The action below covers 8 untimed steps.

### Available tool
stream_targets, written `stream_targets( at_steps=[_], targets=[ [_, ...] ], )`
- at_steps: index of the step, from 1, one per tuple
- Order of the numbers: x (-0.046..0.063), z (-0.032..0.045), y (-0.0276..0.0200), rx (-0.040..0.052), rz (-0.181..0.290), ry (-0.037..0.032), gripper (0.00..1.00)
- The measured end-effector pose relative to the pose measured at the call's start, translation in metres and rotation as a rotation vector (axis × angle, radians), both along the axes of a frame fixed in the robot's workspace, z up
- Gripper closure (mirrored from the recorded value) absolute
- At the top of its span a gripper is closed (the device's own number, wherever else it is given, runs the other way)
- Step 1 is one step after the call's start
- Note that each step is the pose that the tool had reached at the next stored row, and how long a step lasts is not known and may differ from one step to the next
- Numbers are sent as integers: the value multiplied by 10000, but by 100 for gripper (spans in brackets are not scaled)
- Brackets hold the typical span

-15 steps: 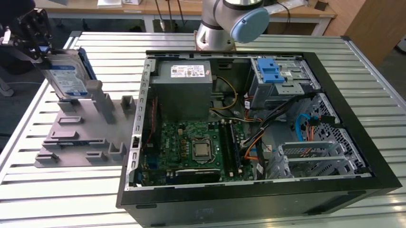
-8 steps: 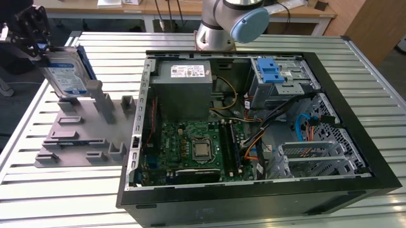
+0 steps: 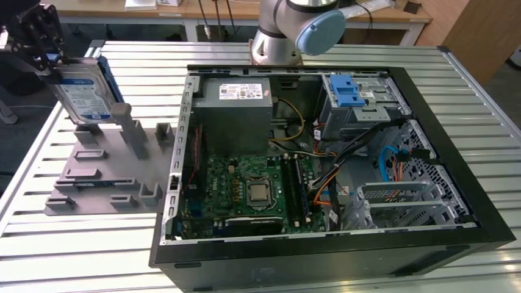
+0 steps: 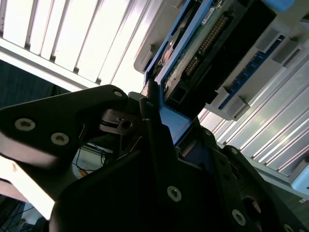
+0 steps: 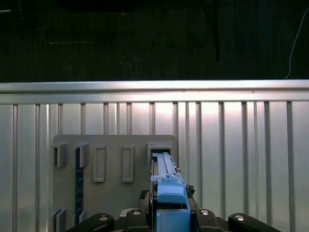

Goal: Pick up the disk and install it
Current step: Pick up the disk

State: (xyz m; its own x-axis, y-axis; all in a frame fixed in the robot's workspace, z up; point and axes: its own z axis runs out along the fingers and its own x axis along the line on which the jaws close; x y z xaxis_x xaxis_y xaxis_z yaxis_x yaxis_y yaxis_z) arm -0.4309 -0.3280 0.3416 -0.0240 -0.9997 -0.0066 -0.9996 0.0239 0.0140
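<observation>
I see the ribbed silver metal table carrying the open black computer case, with a wooden desk beyond the case. Beside the case, on the exterior view's left, lies the grey slotted holder plate. Over it, well apart from the case, my black gripper pinches the top edge of the silver, blue-railed hard disk. The disk is tilted on edge, and I can't tell whether it is clear of its slot.
</observation>
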Motion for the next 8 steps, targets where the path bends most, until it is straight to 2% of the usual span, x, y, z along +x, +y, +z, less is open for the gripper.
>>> stream_targets(
  at_steps=[8],
  targets=[
    [0,9,1,-1,0,4,64]
  ],
)
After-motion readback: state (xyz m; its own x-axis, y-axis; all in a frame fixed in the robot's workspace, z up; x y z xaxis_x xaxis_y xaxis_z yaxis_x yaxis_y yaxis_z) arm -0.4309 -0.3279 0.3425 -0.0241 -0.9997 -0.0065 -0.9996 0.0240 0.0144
